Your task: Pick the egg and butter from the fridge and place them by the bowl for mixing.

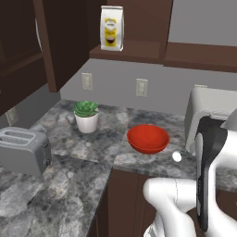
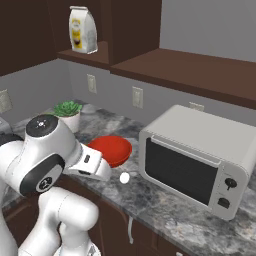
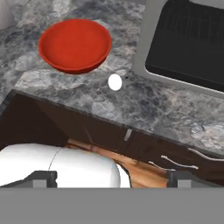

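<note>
The jaws stand wide apart with nothing between them, the two dark fingertips [image 3: 43,177] rising at the bottom corners of the hand view, and the gripper [image 3: 111,179] is held back over the counter's front edge, well clear of everything on it; the egg [image 3: 115,82] already lies on the grey stone counter [image 3: 175,113], just beside the red bowl [image 3: 75,45] at about its four o'clock in the hand view, apart from the rim and close to the front corner of the microwave [image 3: 183,39]; in the left base view the egg [image 1: 177,156] sits at the bowl's [image 1: 148,138] four o'clock too, and in the right base view the egg [image 2: 124,177] lies between the bowl [image 2: 111,149] and the microwave [image 2: 197,160]; the egg's half of the job looks done, and the butter is what remains to fetch; I judge the egg light, hard-shelled, smooth and brittle, free to roll on the flat stone, so any further handling should be a gentle hold across its widest middle; the butter, by its nature, would be light, soft and greasy, best taken across its narrow sides near the middle of its length with a modest squeeze, so that it neither dents nor slides out.
</note>
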